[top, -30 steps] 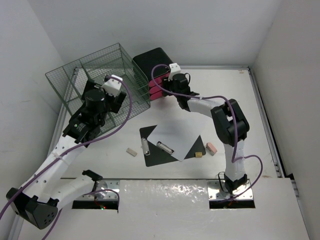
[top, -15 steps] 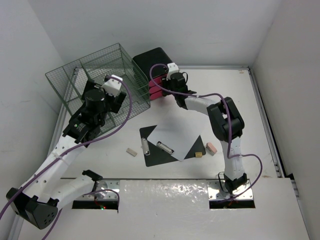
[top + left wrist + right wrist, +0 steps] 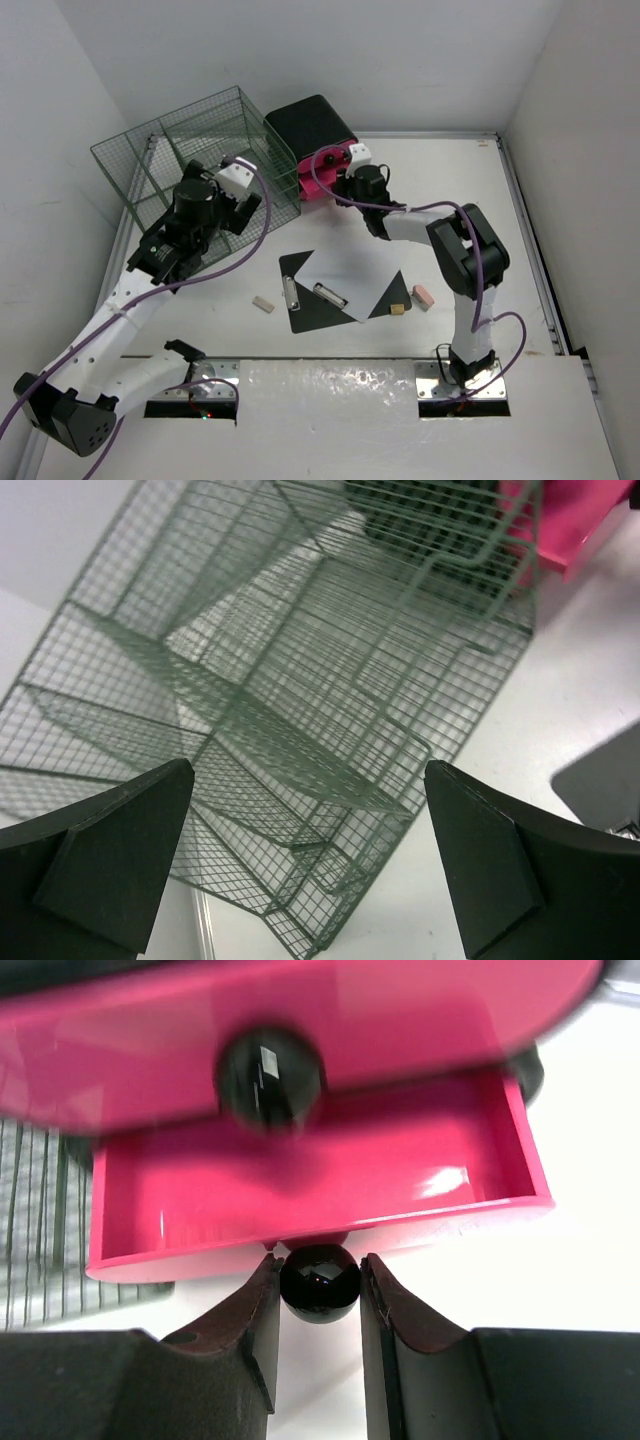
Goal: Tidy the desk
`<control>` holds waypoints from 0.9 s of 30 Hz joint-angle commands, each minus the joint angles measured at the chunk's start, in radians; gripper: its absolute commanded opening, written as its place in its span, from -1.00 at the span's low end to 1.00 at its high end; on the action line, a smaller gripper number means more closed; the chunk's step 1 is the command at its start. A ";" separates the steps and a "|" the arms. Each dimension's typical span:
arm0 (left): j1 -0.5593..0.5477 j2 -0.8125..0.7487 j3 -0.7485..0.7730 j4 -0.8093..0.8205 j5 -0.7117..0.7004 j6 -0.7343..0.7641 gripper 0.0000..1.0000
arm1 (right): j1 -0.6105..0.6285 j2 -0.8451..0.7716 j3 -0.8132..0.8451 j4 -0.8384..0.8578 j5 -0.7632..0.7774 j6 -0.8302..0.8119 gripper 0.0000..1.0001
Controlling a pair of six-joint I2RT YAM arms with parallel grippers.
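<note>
The desk [image 3: 470, 200], a matte-white top with thin metal edge rails, fills the overhead view between white walls, both arm bases at its near edge. Near its middle lies a black clipboard [image 3: 300, 305] carrying a skewed sheet of paper [image 3: 350, 275]; a beige block [image 3: 263, 303] lies to its left, and a tan block [image 3: 398, 309] and a pink eraser [image 3: 422, 296] to its right. At the far left corner stands a green wire-mesh rack [image 3: 190, 140], a black drawer box [image 3: 310, 125] just beside it. The right jaws pinch the round black knob [image 3: 319, 1283] of the lower pink drawer [image 3: 300, 1190], which stands open (an upper drawer front [image 3: 420, 1010] overhangs it). The left jaws are spread wide, hanging just before the rack and gripping nothing.
</note>
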 commanded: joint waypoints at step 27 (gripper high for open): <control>-0.249 0.170 -0.234 -0.365 0.483 0.457 0.79 | -0.014 -0.577 -0.412 -0.281 0.036 -0.017 0.79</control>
